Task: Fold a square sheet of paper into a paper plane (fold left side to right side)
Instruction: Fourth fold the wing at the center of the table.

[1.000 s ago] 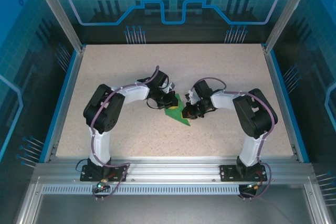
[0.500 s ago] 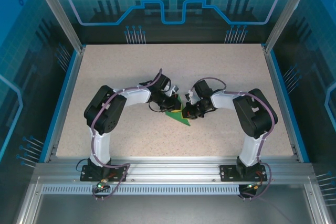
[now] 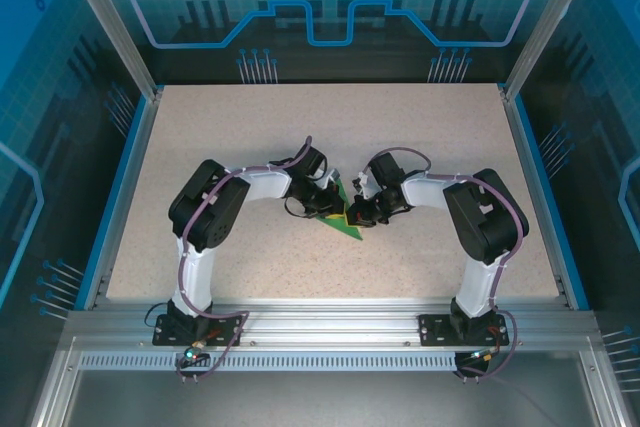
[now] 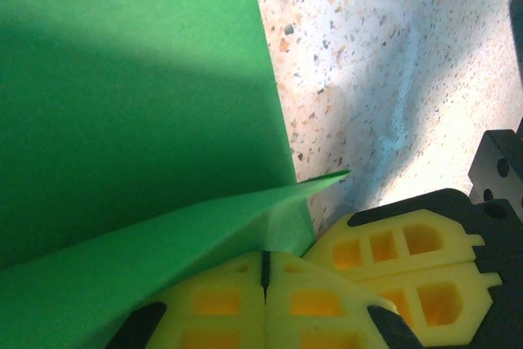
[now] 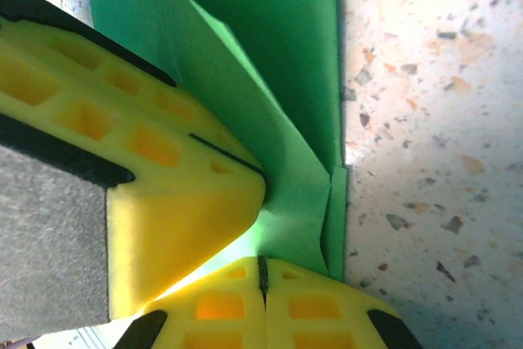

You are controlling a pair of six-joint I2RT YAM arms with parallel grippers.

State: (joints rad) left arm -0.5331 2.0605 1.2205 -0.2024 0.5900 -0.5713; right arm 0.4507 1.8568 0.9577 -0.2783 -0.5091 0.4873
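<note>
**A:** Start on the left. How do the left jaws stand?

**B:** Together, tips down on the square sheet of paper [image 3: 345, 228], which lies near the middle of the counter [image 3: 250, 137]. In the left wrist view a flap [image 4: 163, 243] stands up off the flat layer right at those tips and narrows to a point toward the right. I cannot tell whether a layer is nipped between the jaws.

**A:** And the sheet itself?

**B:** From above it is not a flat square. It is a narrow, angled green shape with a pointed corner toward the near edge, lying between the two wrists. So I judge that some creases are already in.

**A:** Then the right side?

**B:** The right jaws are closed too, touching or just beside the left ones. Their tips sit at the paper's edge, where a small folded lip [image 5: 333, 210] rises next to bare counter. Again, I can't make out a pinch.

**A:** How far along, then?

**B:** Midway, I'd say. The flap is raised, not laid flat, and there is no slim dart with a centre crease yet. What is left, I reckon, is carrying the flap across to the right, pressing that crease down, and then the remaining folds.
</note>
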